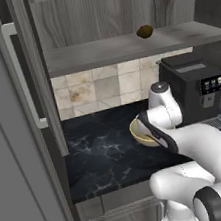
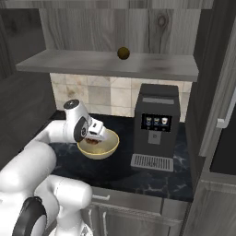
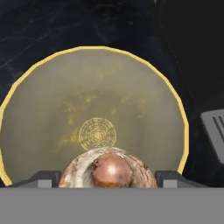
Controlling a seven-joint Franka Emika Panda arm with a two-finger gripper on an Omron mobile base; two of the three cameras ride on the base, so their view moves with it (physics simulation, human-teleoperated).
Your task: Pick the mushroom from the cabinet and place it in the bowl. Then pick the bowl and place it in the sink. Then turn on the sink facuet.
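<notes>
The cabinet (image 1: 123, 47) spans the top of both base views, its grey wood-grain shelf open to the room; the left base view alone shows its tall door (image 1: 29, 80) swung open at the left with the pale bar handle (image 1: 20, 76), while the right base view shows another door with a handle (image 2: 229, 110) at the far right. On the shelf sits a plain olive-brown oval lump (image 1: 144, 31), well apart from everything below. Beneath lies the black marbled counter (image 1: 100, 159), backed by beige tiles (image 1: 98, 86). The dark coffee machine (image 2: 156, 124) stands on it; the right base view shows its full front with the small screen and drip grille, where the left base view gives the screen and only part of the grille past the arm. Just beside it to the left rests the bowl (image 2: 99, 148), half hidden behind the arm in the left base view, clear in the right one. The hand view looks straight down into the bowl, showing a faint ring pattern at its bottom. The gripper (image 2: 97, 136) hangs over the bowl, its finger tips (image 3: 43, 178) clamped at either side of the mushroom (image 3: 108, 169), which is held above the bowl's inside.
</notes>
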